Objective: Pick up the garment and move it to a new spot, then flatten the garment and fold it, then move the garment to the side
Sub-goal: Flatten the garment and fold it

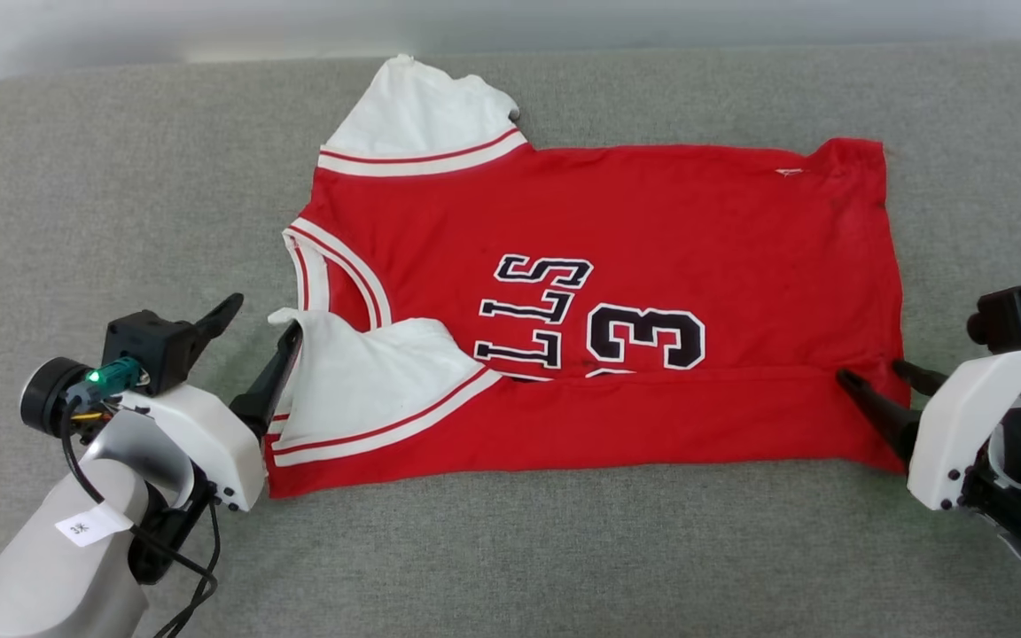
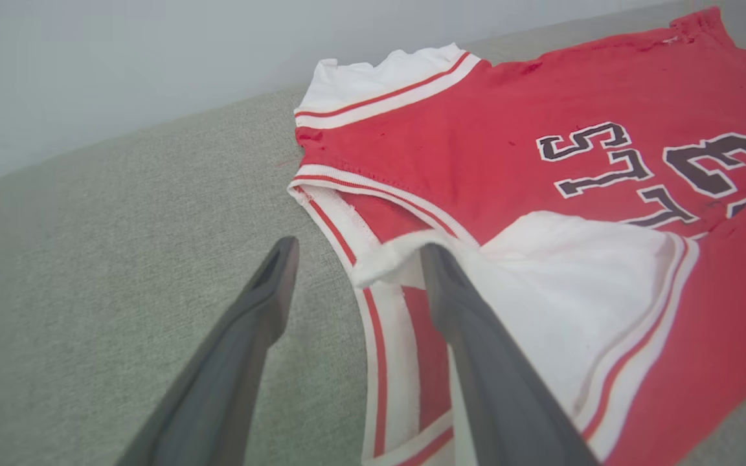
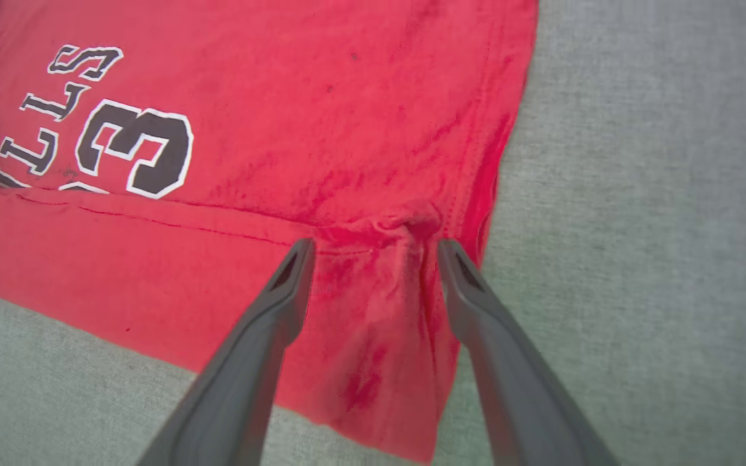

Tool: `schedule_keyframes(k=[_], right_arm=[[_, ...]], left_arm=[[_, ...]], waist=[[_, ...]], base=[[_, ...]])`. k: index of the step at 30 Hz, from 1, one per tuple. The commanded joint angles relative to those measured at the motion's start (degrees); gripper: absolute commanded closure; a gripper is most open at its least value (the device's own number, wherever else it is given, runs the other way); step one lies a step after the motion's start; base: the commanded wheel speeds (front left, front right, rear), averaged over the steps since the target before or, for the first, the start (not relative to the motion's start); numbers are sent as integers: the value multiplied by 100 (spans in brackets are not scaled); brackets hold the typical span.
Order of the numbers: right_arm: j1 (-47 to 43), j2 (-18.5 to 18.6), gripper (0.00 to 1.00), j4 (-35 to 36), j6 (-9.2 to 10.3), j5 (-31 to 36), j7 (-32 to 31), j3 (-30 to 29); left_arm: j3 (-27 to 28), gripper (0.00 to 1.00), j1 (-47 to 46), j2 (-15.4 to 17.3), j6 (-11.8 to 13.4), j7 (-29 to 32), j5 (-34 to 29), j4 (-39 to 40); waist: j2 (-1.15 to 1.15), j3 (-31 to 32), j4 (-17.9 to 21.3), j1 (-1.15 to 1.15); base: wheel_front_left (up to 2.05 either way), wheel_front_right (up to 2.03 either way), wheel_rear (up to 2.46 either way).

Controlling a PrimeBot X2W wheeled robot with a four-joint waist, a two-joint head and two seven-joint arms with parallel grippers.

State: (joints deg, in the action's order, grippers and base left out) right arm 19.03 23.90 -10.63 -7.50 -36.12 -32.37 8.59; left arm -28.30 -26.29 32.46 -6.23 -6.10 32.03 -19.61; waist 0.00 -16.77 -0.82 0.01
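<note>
Garment (image 1: 617, 292), a red jersey, spread sideways on the grey upholstered surface (image 1: 564, 549), collar toward the robot's left and hem toward its right. Its near long edge is turned up over the front, so the near white sleeve (image 1: 369, 372) lies on the chest and the fold line cuts off the foot of the black lettering (image 1: 537, 310). This is judged to be a first lengthwise fold, with the far sleeve (image 1: 422, 115) not yet turned in. Left pincer (image 1: 262, 319) stands open at the near sleeve's tip, one finger over the cloth, the other over bare upholstery. Right pincer (image 1: 872, 370) stands open astride a small raised pucker (image 3: 405, 223) at the hem end of the fold; whether its fingers touch the cloth is unclear. Each sits at one end of the fold line, which suits laying the edge evenly.
</note>
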Motion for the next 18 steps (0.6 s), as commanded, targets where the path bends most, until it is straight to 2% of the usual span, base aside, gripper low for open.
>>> schedule_keyframes(k=[1,4,5,8,18], right_arm=[[42,46,0,84,2,98,-55,93],[-106,97,0,231,2,322,-214,118],[-106,97,0,231,2,322,-214,118],[-327,-15,0,376,2,574,-508,-47],[-1122,-925,0,1328,2,1438,-1723,-1203]], left_arm=[[44,0,-1,38,147,-75,-63,-75],[115,0,167,64,512,-77,-141,-21],[115,0,167,64,512,-77,-141,-21],[269,0,422,67,805,76,26,257],[323,0,1680,446,1784,1727,524,1875]], waist=[[0,141,30,-1],[0,302,47,-1],[0,302,47,-1],[0,438,46,-1],[0,597,39,-1]], base=[[0,0,0],[0,0,0],[0,0,0],[0,0,0],[0,0,0]])
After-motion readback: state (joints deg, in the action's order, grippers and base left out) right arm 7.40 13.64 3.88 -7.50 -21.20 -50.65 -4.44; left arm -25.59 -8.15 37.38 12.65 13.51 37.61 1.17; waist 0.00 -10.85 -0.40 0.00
